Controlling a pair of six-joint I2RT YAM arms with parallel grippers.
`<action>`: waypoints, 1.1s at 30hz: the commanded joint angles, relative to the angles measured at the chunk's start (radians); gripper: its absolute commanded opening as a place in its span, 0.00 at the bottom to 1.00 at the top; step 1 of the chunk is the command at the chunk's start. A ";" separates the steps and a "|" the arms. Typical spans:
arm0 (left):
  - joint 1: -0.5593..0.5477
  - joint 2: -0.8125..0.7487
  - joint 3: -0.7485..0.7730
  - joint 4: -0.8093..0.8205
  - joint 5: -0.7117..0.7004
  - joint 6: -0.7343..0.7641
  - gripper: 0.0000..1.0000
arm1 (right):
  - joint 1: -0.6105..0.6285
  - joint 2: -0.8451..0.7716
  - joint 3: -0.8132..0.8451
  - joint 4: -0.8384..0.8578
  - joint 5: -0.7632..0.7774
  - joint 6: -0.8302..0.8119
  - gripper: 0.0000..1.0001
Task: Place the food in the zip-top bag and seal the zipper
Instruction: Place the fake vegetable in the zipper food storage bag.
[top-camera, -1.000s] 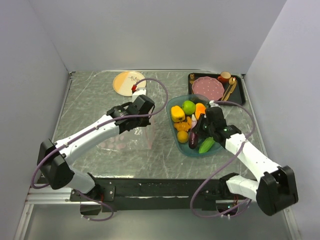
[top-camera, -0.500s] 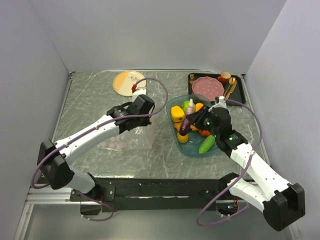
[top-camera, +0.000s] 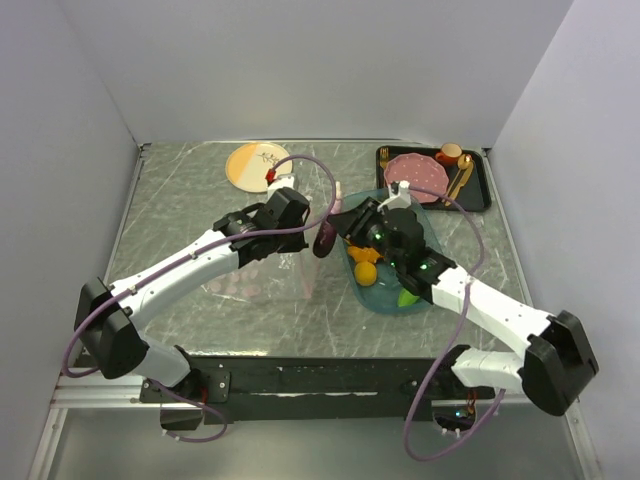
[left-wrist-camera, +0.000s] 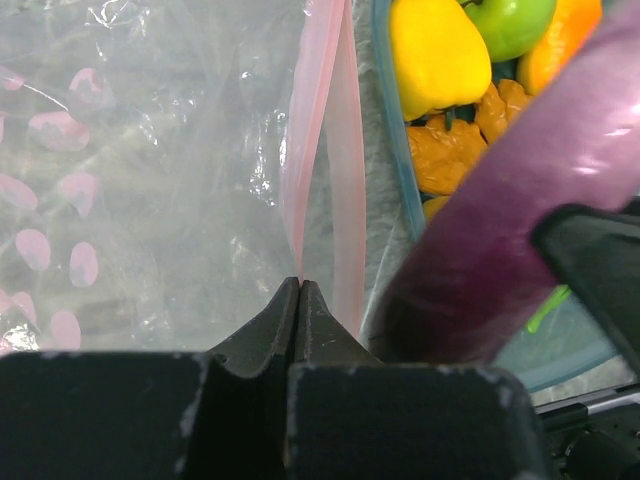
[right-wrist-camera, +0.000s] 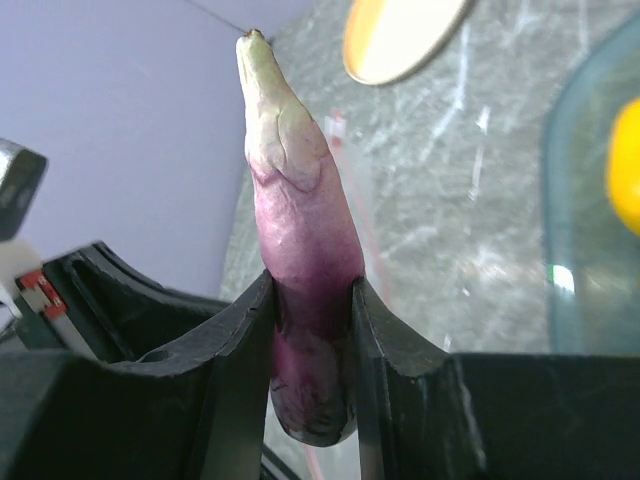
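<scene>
Purple eggplant (right-wrist-camera: 300, 240) was pinched in the right gripper (right-wrist-camera: 310, 298), held up just beside the zip-top bag (left-wrist-camera: 150, 200). The left gripper (left-wrist-camera: 300, 287) was pressed tight on the pink zipper (left-wrist-camera: 322, 150), and the bag lay near the middle of the tabletop (top-camera: 180, 200). The other food (left-wrist-camera: 437, 55) sat in the teal tray (top-camera: 372, 303) toward the right edge.

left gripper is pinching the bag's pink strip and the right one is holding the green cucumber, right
Not quite: what the right gripper holds is the purple eggplant, as the right wrist view shows. The left gripper does pinch the pink strip.
</scene>
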 joint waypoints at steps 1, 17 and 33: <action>0.002 -0.032 0.000 0.037 0.020 -0.018 0.01 | 0.060 0.047 0.052 0.116 0.077 0.008 0.00; 0.001 -0.085 0.058 0.060 -0.029 -0.015 0.03 | 0.195 0.140 0.012 0.156 0.205 -0.040 0.00; 0.004 -0.121 0.058 0.009 -0.168 -0.095 0.04 | 0.210 0.221 0.139 -0.081 0.076 -0.095 0.05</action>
